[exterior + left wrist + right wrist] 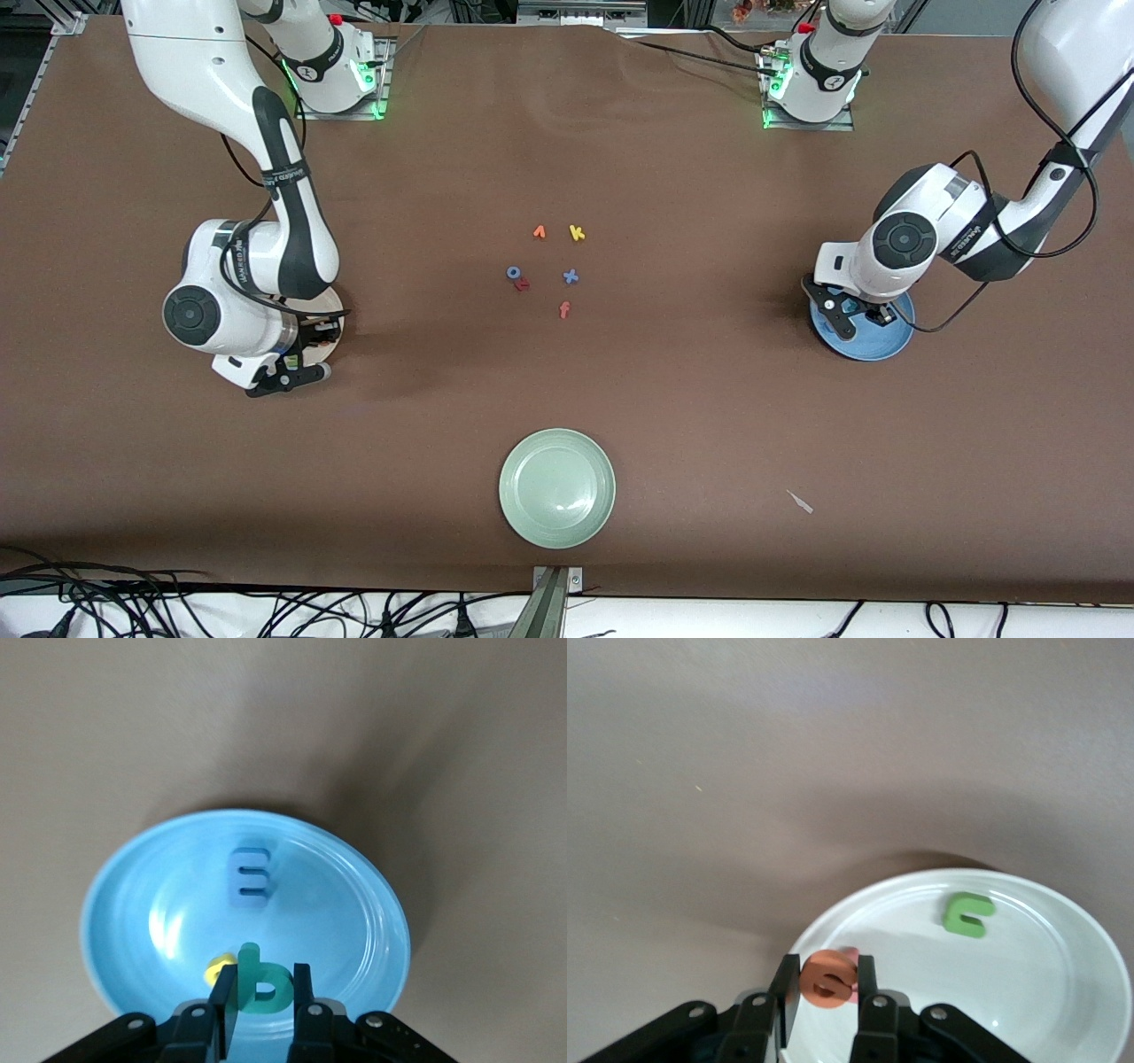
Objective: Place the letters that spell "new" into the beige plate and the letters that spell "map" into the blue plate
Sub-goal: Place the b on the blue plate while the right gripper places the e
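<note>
The left claw [263, 992] hangs over the blue plate [124, 904], which sits toward the left arm's end of the tabletop [709, 399]. Its fingers are closed on the teal letter [263, 983], held upright well above the plate's floor. The blue "m" [251, 874] lies flat in the middle of that plate. The yellow letter [213, 970] lies in the plate too, just beside the claw's fingers and partly hidden by them.

The right claw [826, 988] hangs over the beige plate [1063, 992], which sits toward the right arm's end of the tabletop and is mostly covered by the arm in the front view. Its fingers are pinched on the orange "e" [827, 978]. A bit of the pinkish-red letter [849, 952] shows just past the "e"; it seems to lie in the plate, though most of it is hidden. The green "n" [967, 914] lies flat in the plate, apart from the claw.

In the middle of the tabletop a loose group of letters lies well apart from both plates: an orange letter [539, 232] and the yellow "k" [577, 233] farthest from the front camera, then the blue "o" [513, 273] touching the small dark-red letter [523, 284], the blue "x" [570, 276] beside them, and the orange "f" [564, 309] nearest the camera. The pale green plate [557, 487] sits near the front edge.
</note>
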